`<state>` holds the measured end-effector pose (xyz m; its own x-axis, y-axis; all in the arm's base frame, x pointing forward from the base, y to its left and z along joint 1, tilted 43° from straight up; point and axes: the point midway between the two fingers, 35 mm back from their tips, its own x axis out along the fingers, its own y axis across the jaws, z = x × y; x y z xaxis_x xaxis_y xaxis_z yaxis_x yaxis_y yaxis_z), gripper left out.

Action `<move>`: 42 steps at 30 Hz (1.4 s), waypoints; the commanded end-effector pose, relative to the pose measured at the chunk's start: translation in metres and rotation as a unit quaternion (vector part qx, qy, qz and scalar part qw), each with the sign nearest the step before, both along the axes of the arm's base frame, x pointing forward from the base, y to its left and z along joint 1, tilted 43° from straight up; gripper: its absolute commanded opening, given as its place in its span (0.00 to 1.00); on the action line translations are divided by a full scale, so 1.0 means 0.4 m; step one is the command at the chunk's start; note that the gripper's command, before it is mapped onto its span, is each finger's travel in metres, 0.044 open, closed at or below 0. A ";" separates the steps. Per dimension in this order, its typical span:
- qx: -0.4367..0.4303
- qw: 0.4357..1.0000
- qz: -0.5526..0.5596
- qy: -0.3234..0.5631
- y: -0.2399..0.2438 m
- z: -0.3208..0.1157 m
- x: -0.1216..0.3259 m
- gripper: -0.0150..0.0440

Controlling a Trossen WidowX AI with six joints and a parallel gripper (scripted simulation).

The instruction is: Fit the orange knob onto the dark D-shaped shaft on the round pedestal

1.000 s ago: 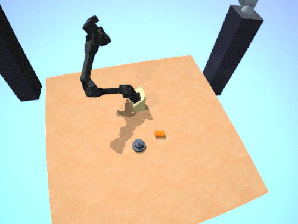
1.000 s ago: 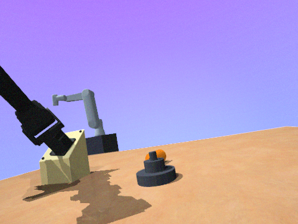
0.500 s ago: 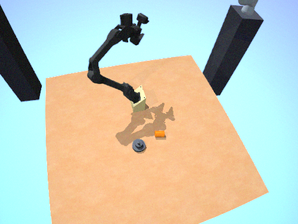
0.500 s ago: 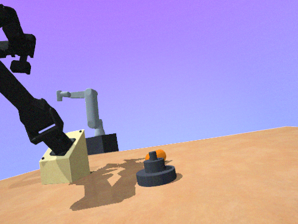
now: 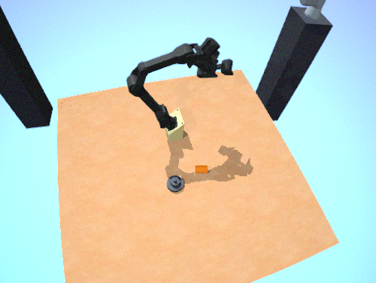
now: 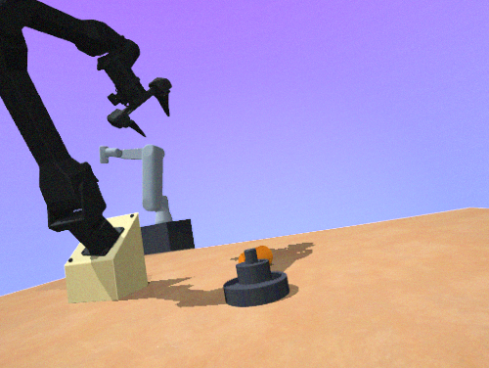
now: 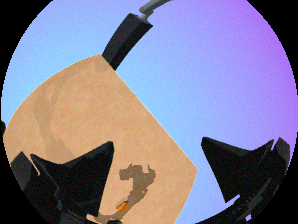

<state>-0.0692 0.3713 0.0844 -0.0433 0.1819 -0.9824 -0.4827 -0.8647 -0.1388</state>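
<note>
The orange knob [image 5: 201,169] [image 6: 265,254] [image 7: 122,206] is a short cylinder lying on its side on the tabletop. In the exterior view it is partly hidden behind the shaft. The round dark pedestal [image 5: 170,187] [image 6: 256,294] stands on the table to the left of the knob in the top view. It has a stepped hub with the thin dark shaft [image 6: 250,255] upright and bare on top. The shaft's flat side cannot be made out. My gripper [image 6: 156,126] [image 7: 159,145] is open and empty, high above the table and away from both knob and pedestal.
The arm's pale yellow base block [image 5: 175,133] [image 6: 93,281] stands behind the pedestal in the top view. Dark pillars [image 5: 295,56] [image 5: 22,83] stand beyond the table's edges. A grey robot arm [image 6: 153,178] is in the background. My arm's shadow falls around the knob.
</note>
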 end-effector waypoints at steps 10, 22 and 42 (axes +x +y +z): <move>-0.225 0.899 -0.347 -0.143 -0.178 -0.226 0.496 1.00; -0.457 0.676 -0.502 -0.286 -0.576 -0.343 0.795 1.00; -0.470 0.663 -0.505 -0.292 -0.652 -0.403 0.815 1.00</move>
<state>0.2558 0.1145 -0.0731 0.0707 -0.8740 -0.4807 -0.9815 0.0251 -0.1899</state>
